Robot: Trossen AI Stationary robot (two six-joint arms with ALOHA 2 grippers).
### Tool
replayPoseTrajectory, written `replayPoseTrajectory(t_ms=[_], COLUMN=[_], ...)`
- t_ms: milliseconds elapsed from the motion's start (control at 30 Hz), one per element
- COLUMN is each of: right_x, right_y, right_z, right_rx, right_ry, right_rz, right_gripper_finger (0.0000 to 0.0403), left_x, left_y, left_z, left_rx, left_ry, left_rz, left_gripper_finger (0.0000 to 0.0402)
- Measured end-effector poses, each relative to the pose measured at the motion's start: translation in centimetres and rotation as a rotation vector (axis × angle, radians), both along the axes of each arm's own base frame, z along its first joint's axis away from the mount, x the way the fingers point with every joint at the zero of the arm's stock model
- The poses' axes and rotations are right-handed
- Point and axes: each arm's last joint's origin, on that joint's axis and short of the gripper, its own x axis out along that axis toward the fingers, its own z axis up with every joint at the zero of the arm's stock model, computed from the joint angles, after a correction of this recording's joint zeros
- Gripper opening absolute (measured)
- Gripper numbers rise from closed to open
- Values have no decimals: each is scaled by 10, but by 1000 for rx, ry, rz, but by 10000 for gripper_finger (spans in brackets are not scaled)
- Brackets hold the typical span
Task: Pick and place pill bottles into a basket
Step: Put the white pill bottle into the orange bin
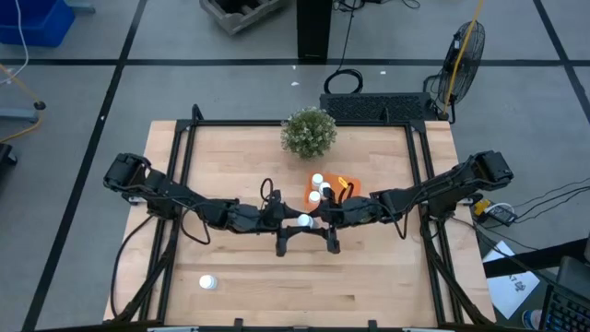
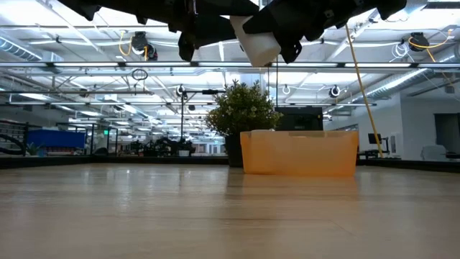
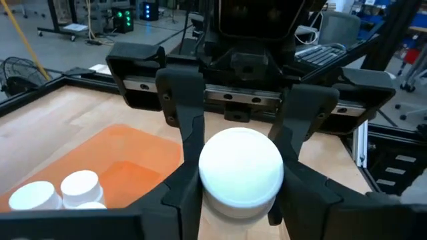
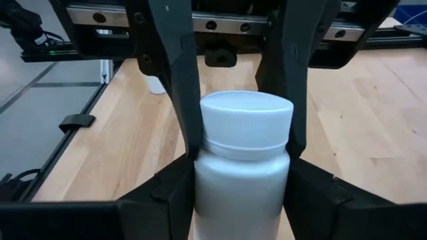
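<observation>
A white pill bottle (image 1: 303, 220) is held in the air between my two grippers at mid-table, just near of the orange basket (image 1: 346, 183). My left gripper (image 1: 293, 220) comes from the left and my right gripper (image 1: 315, 219) from the right; both are shut on the bottle. The low view shows the bottle (image 2: 255, 39) high above the table. The basket holds pill bottles (image 1: 316, 180), two of them plain in the left wrist view (image 3: 81, 185). One more pill bottle (image 1: 208, 281) stands on the table at the near left. My left gripper has the bottle's cap end (image 3: 208, 183) between its two fingers. The fingers come level from the table's left, one on each side of the cap. The bottle is clear of the table, its cap toward my left wrist. My right gripper pinches the bottle's body (image 4: 201, 193) between its two fingers, below the cap. The fingers come level from the table's right and lie along the body. The bottle lies roughly on its side, lifted clear, its cap pointing away from my right wrist.
A bushy green potted plant (image 1: 309, 132) stands at the far edge behind the basket. A black keyboard (image 1: 378, 108) lies beyond the far edge. Black frame rails (image 1: 180, 166) run along both sides of the wooden table (image 1: 230, 267).
</observation>
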Motion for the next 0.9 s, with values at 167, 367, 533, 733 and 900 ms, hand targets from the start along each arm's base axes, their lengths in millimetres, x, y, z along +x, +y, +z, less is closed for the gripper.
replayPoseTrajectory(t_ms=[167, 367, 533, 733, 900], right_x=[0, -3, -18, -44, -72], right_y=[0, -4, -20, -34, -46], right_z=[0, -1, 3, 13, 28], right_rx=[-19, -75, -94, -141, -225], right_ry=[-3, 43, 150, 266, 303], right_rz=[9, -12, -80, -162, -395], right_gripper_finger=[158, 209, 267, 282, 268], left_x=[-1, 0, 1, 6, 10], left_y=[-2, -2, 6, 25, 51], left_z=[0, 0, 0, -1, 0], left_rx=[11, 16, 31, 58, 52], left_ry=[0, -5, -5, 9, 3], left_rz=[-6, 0, 34, 68, 94], left_gripper_finger=[159, 161, 162, 164, 162])
